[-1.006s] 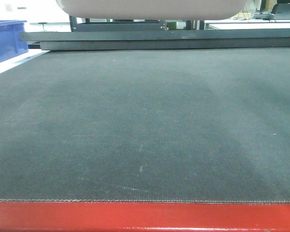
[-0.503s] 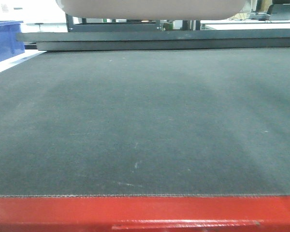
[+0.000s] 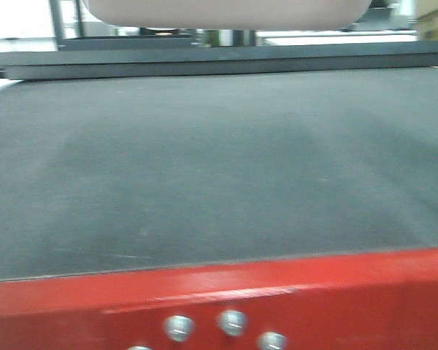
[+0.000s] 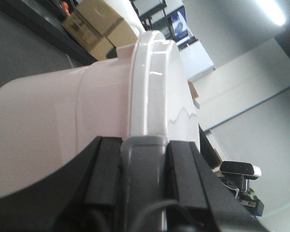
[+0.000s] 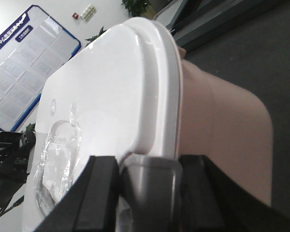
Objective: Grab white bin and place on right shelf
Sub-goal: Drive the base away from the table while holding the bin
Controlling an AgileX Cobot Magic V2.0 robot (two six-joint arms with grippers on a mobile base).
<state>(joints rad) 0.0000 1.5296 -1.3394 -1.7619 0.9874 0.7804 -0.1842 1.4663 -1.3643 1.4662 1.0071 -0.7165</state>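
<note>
The white bin hangs in the air at the top of the front view, where only its pale underside shows. In the left wrist view its pinkish side and white lid rim fill the frame. My left gripper is shut on the grey handle at that end. In the right wrist view the flat white lid and beige side show. My right gripper is shut on the grey handle at the other end. The right shelf is out of view.
The red-framed table with its dark mat lies below the bin, with screws on its front rail. Cardboard boxes stand beyond the table. A blue notice board hangs on the wall. Crumpled clear plastic lies on the lid.
The front view has swung right and backed off: the blue bins at left have gone out of view, and the red rail fills more of the view and shows screws. The bin stays held at the top.
</note>
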